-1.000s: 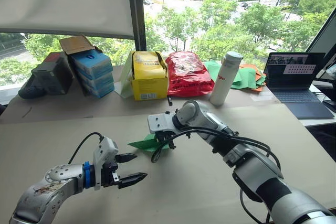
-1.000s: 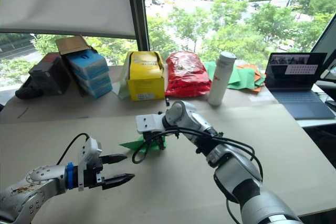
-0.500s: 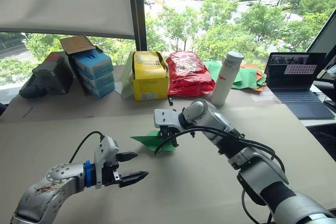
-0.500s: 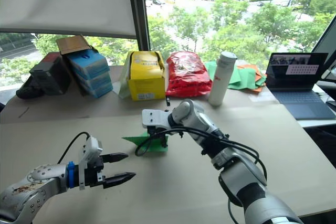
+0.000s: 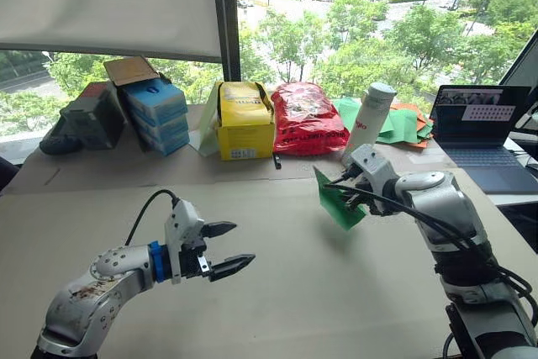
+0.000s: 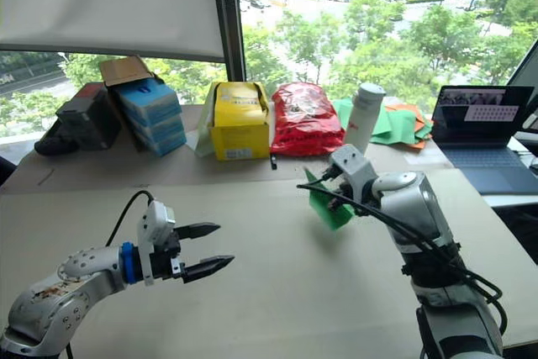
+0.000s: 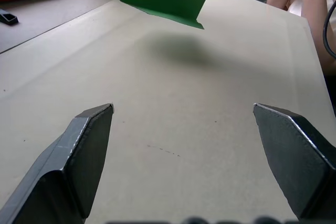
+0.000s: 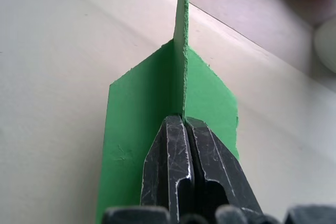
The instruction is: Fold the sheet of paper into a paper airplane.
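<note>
My left gripper (image 5: pixel 225 248) hangs low over bare table (image 5: pixel 277 308), fingers spread wide, with open surface all around it. To its right, my right gripper (image 5: pixel 346 192) is pinched tight on the paper airplane (image 5: pixel 338 203), held clear above the table, its shadow on the tabletop below, well short of the bottle (image 5: pixel 366 122) and laptop (image 5: pixel 483 132).

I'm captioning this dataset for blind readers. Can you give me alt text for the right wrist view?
The right end effector, its two black fingers shut, pinches a folded piece of thin bright green paper, with one fold standing up edge-on between the fingers and flaps spreading to either side. A pale beige table lies beneath.
</note>
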Tool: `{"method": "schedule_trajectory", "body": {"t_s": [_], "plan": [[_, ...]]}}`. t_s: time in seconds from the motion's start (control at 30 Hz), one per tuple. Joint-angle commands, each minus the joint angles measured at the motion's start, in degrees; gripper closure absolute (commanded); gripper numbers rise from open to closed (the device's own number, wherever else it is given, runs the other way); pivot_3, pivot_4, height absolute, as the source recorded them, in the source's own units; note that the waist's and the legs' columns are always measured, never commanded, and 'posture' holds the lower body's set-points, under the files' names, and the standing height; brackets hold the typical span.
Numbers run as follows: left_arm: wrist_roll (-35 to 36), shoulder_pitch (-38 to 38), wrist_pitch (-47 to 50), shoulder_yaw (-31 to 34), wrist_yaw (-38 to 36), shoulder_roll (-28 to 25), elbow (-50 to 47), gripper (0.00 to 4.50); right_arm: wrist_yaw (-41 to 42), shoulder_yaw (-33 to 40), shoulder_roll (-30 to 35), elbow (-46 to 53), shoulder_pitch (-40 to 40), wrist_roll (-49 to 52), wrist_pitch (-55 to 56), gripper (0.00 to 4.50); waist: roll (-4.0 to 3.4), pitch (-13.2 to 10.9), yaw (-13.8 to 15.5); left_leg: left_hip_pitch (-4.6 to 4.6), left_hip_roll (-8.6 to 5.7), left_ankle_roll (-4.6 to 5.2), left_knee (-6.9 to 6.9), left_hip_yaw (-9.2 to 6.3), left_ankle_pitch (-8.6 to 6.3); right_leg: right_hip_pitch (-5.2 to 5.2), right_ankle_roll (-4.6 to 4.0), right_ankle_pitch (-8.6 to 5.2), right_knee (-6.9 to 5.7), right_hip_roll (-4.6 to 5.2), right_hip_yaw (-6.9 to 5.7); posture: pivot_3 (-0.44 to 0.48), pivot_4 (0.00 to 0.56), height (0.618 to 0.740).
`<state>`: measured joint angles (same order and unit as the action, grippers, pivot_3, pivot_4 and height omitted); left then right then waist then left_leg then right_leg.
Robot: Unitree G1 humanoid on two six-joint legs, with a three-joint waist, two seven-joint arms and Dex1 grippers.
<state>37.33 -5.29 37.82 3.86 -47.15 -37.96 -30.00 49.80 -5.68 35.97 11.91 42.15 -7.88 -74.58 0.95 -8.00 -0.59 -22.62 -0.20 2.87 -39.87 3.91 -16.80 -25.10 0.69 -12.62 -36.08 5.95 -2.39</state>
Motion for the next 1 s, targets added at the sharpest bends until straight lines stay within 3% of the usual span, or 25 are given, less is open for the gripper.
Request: {"method": "schedule_trajectory", "body": {"t_s": [0.03,0.27,0.6,0.7,1.0], "plan": [[1.42,-1.34,0.54,-0.50,0.47,0.25,-2.26,0.00,-5.13,3.79,2.05,2.53,1.02,0.18,-5.17,4.48,0.00,0.00,-0.12,0.00,0.00,0.00,0.01,0.00,0.00,0.00,0.00,0.00,0.00,-0.04,0.00,0.000,0.150,0.740],[1.86,-2.60,0.56,-2.12,0.26,-0.14,-2.85,0.00,-12.68,6.12,1.45,-0.89,-1.51,1.92,-7.69,4.48,0.00,0.00,-0.05,0.00,0.02,0.02,-0.03,0.07,0.02,0.05,0.01,0.00,0.01,-0.65,0.06,0.000,0.150,0.740],[1.11,-2.60,0.00,-3.67,-0.52,-1.06,-3.78,0.00,-17.90,9.42,-0.21,-3.68,-5.04,6.78,-6.43,4.48,0.01,0.00,0.10,0.00,0.01,0.12,-0.08,0.15,0.02,0.11,0.10,0.04,0.08,-0.74,0.03,0.000,0.150,0.740],[1.14,-2.85,0.26,-3.86,-0.56,-1.25,-3.87,0.00,-18.91,10.50,-0.59,-3.59,-5.00,8.30,-6.12,3.62,0.01,0.00,0.08,0.02,0.03,0.10,-0.07,0.14,0.03,0.10,0.10,0.04,0.07,-0.79,0.04,0.000,0.150,0.740],[2.70,-3.10,0.54,-2.09,-0.54,-1.58,-4.26,0.00,-15.50,18.25,1.94,4.73,-2.43,16.95,-2.10,0.47,0.01,0.00,0.32,0.01,0.02,0.14,-0.10,0.15,0.01,0.11,0.12,0.04,0.08,-0.79,0.01,0.000,0.150,0.740]]}}
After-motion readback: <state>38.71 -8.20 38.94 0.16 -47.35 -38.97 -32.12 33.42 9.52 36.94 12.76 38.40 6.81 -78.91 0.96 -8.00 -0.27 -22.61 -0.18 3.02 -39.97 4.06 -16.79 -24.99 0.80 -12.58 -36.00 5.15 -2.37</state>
